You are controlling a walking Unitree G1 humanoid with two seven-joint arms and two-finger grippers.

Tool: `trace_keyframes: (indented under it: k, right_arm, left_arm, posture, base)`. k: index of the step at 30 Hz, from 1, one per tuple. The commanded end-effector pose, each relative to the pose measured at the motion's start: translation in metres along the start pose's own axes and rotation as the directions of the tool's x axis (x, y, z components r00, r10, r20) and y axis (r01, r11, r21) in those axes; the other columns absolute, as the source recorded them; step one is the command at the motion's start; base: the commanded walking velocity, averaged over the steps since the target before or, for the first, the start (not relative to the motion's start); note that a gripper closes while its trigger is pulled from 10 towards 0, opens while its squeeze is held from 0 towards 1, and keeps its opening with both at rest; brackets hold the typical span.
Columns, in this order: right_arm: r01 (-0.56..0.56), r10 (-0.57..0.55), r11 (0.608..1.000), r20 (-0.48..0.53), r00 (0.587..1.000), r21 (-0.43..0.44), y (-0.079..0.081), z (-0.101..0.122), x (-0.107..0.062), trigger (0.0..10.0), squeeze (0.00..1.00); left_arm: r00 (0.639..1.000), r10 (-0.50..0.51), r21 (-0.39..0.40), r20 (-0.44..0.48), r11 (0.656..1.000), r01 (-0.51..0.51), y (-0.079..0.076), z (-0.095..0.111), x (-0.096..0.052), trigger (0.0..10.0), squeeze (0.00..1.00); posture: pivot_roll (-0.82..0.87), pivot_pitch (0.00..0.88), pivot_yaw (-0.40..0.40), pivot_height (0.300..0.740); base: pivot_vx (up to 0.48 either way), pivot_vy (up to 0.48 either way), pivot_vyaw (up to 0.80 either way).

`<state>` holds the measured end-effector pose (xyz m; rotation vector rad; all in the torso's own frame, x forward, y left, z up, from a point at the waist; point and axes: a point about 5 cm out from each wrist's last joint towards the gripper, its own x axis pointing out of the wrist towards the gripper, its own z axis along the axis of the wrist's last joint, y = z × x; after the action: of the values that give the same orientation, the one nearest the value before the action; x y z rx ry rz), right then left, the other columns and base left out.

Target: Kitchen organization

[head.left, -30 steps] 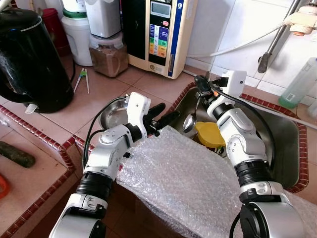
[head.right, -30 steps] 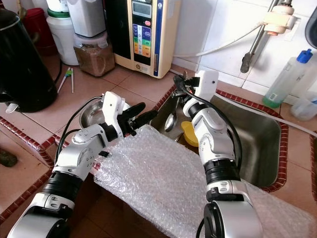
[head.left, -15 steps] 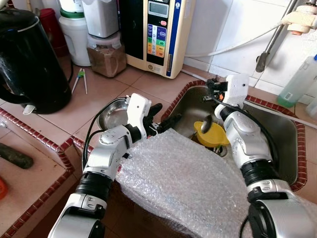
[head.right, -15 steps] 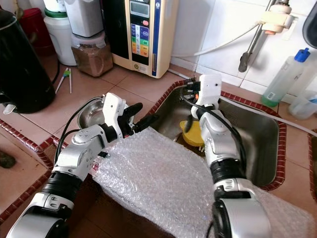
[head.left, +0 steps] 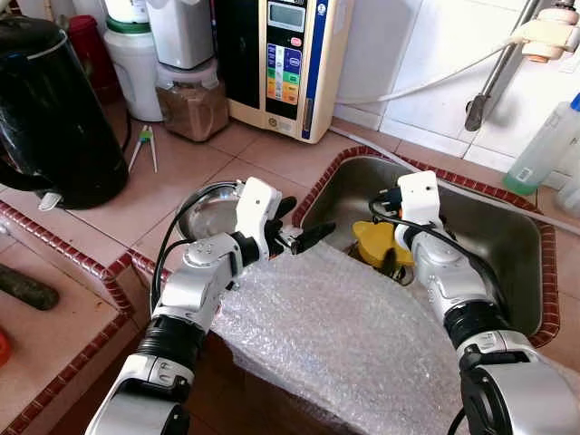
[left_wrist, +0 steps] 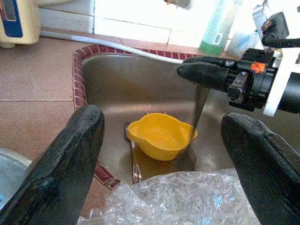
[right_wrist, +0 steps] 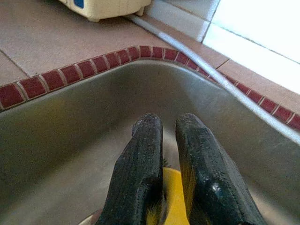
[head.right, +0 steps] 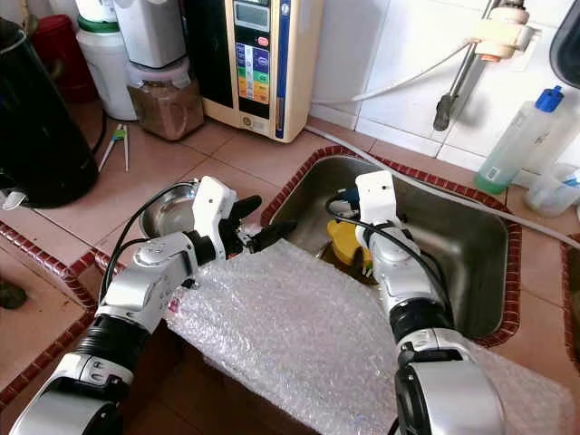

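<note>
A yellow bowl sits on the floor of the steel sink. My right gripper is low over the sink, directly over the bowl, shut on a metal spoon. The spoon hangs down with its lower end inside the bowl. My left gripper is open, held over the sink's left rim and the edge of the bubble wrap, with nothing between its fingers. A steel bowl rests on the counter just behind the left wrist.
Another utensil lies in the sink beside the yellow bowl. A black kettle, a jar and a water machine line the back of the counter. A plastic bottle stands behind the sink.
My right gripper has come down from above the sink's back rim to low over the sink, carrying the spoon into the yellow bowl. The left gripper has barely moved.
</note>
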<state>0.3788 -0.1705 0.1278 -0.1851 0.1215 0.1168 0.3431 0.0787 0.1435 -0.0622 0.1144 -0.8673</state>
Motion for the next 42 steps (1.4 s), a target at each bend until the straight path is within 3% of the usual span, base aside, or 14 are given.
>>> trace_keyframes:
  k: [1, 9, 17, 18, 21, 23, 24, 25, 26, 27, 29, 30, 31, 42]
  right_arm:
    - [-0.003, 0.003, 1.0, -0.007, 1.0, 0.028, -0.001, 0.002, 0.002, 10.0, 1.0]
    - [0.0, 0.001, 0.998, -0.017, 1.0, 0.065, 0.0, 0.001, 0.003, 10.0, 1.0]
    - [0.004, -0.008, 0.995, 0.043, 0.999, 0.098, 0.0, 0.009, 0.004, 10.0, 1.0]
    - [-0.005, -0.001, 0.994, 0.057, 0.998, 0.106, 0.001, 0.011, 0.004, 10.0, 1.0]
    - [-0.015, 0.007, 0.994, 0.077, 0.997, 0.111, 0.002, 0.015, 0.004, 10.0, 1.0]
    - [-0.031, 0.019, 0.992, 0.099, 0.995, 0.122, 0.004, 0.018, 0.004, 10.0, 1.0]
    - [-0.031, 0.019, 0.992, 0.099, 0.995, 0.122, 0.004, 0.018, 0.004, 10.0, 1.0]
    - [-0.035, 0.023, 0.992, 0.101, 0.995, 0.123, 0.005, 0.018, 0.004, 10.0, 1.0]
    - [-0.035, 0.023, 0.992, 0.101, 0.995, 0.123, 0.005, 0.018, 0.004, 10.0, 1.0]
    - [-0.04, 0.027, 0.991, 0.103, 0.994, 0.125, 0.006, 0.018, 0.004, 10.0, 1.0]
    - [-0.044, 0.031, 0.991, 0.105, 0.994, 0.125, 0.008, 0.018, 0.004, 10.0, 1.0]
    - [-0.044, 0.031, 0.991, 0.105, 0.994, 0.125, 0.008, 0.018, 0.004, 10.0, 1.0]
    - [-0.049, 0.035, 0.991, 0.106, 0.994, 0.125, 0.009, 0.017, 0.004, 10.0, 1.0]
    - [-0.079, 0.064, 0.989, 0.127, 0.99, 0.122, 0.014, 0.02, 0.004, 10.0, 1.0]
  left_arm:
    - [1.0, 0.002, 0.024, -0.01, 1.0, -0.002, 0.0, 0.002, 0.001, 10.0, 1.0]
    - [0.999, 0.033, 0.079, -0.035, 0.996, -0.03, 0.005, 0.002, -0.001, 10.0, 1.0]
    - [0.961, 0.275, 0.074, 0.01, 0.959, -0.275, 0.031, 0.01, -0.004, 10.0, 1.0]
    - [0.939, 0.344, 0.058, 0.027, 0.937, -0.345, 0.039, 0.012, -0.007, 10.0, 1.0]
    - [0.908, 0.416, 0.041, 0.057, 0.907, -0.419, 0.048, 0.016, -0.01, 10.0, 1.0]
    - [0.857, 0.508, 0.029, 0.086, 0.858, -0.512, 0.057, 0.02, -0.016, 10.0, 1.0]
    - [0.857, 0.508, 0.029, 0.086, 0.858, -0.512, 0.057, 0.02, -0.016, 10.0, 1.0]
    - [0.821, 0.563, 0.018, 0.093, 0.824, -0.567, 0.064, 0.022, -0.02, 10.0, 1.0]
    - [0.821, 0.563, 0.018, 0.093, 0.824, -0.567, 0.064, 0.022, -0.02, 10.0, 1.0]
    - [0.776, 0.623, 0.007, 0.093, 0.779, -0.626, 0.071, 0.023, -0.024, 10.0, 1.0]
    - [0.739, 0.67, 0.002, 0.075, 0.741, -0.672, 0.078, 0.021, -0.029, 10.0, 1.0]
    - [0.739, 0.67, 0.002, 0.075, 0.741, -0.672, 0.078, 0.021, -0.029, 10.0, 1.0]
    - [0.712, 0.7, 0.008, 0.051, 0.713, -0.701, 0.082, 0.017, -0.034, 10.0, 1.0]
    - [0.645, 0.764, 0.029, 0.009, 0.645, -0.764, 0.092, 0.007, -0.043, 10.0, 1.0]
  posture:
    - [-0.03, 0.02, -0.05, 0.74]
    - [-0.03, 0.02, -0.049, 0.74]
    - [-0.03, 0.019, -0.048, 0.74]
    - [-0.03, 0.02, -0.048, 0.74]
    - [-0.03, 0.02, -0.048, 0.74]
    - [-0.03, 0.019, -0.048, 0.74]
    - [-0.03, 0.019, -0.048, 0.74]
    - [-0.03, 0.019, -0.048, 0.74]
    - [-0.03, 0.019, -0.048, 0.74]
    - [-0.03, 0.02, -0.048, 0.74]
    - [-0.03, 0.02, -0.047, 0.74]
    - [-0.03, 0.02, -0.047, 0.74]
    - [-0.02, 0.018, -0.045, 0.74]
    - [-0.02, 0.014, -0.047, 0.74]
  base:
    - [0.0, 0.0, 0.0]
    - [0.0, 0.0, 0.0]
    - [0.0, 0.0, 0.0]
    - [0.0, 0.0, 0.0]
    - [0.0, 0.0, 0.0]
    - [0.0, 0.0, 0.0]
    - [0.0, 0.0, 0.0]
    - [0.0, 0.0, 0.0]
    - [0.0, 0.0, 0.0]
    - [0.0, 0.0, 0.0]
    - [0.0, 0.0, 0.0]
    - [0.0, 0.0, 0.0]
    - [0.0, 0.0, 0.0]
    - [0.0, 0.0, 0.0]
